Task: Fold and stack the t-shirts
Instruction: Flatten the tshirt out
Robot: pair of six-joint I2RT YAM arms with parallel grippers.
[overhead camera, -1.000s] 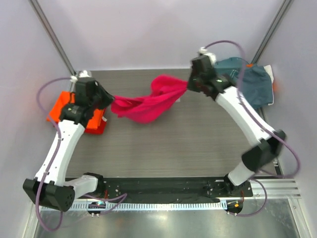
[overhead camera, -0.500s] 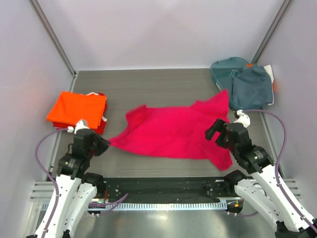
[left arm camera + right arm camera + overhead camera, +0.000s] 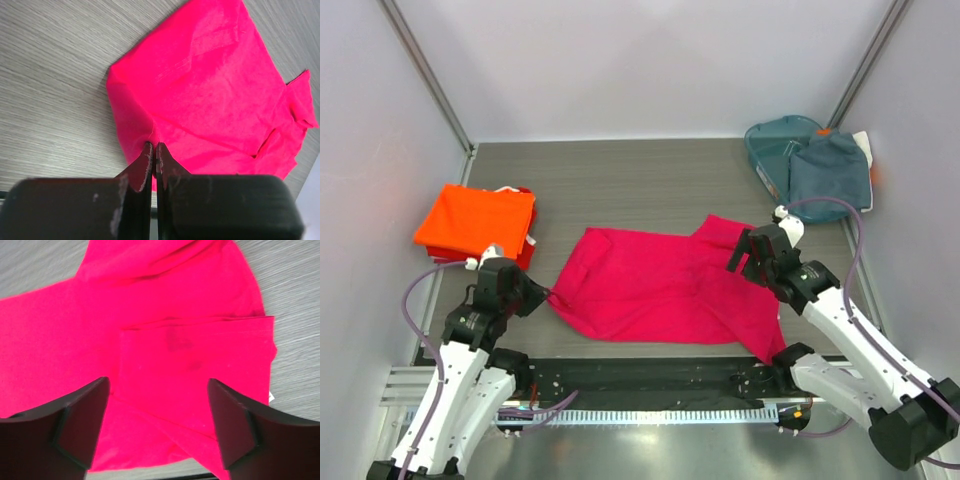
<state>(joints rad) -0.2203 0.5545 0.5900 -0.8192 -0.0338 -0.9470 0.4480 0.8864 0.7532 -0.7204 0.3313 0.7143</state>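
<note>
A magenta-pink t-shirt [image 3: 660, 285] lies spread on the table's middle, with a flap folded over on its right side. My left gripper [image 3: 548, 295] is shut on its left edge; in the left wrist view the closed fingertips [image 3: 154, 146] pinch a crease of the cloth [image 3: 210, 85]. My right gripper [image 3: 745, 250] hangs open just above the shirt's right part, its fingers [image 3: 85, 410] wide apart over the cloth [image 3: 165, 315] and holding nothing. A folded orange t-shirt [image 3: 475, 220] lies at the left. Grey-blue t-shirts [image 3: 830, 170] sit at the back right.
A teal plastic basket [image 3: 767, 138] at the back right corner holds the grey-blue cloth. A red item [image 3: 520, 257] shows under the orange tee. Metal frame posts [image 3: 425, 70] rise at both back corners. A black rail [image 3: 650, 375] runs along the near edge.
Both arms swung the shirt from mid-air down flat onto the table. The right gripper let go of its corner and opened. The left gripper still grips the left edge.
</note>
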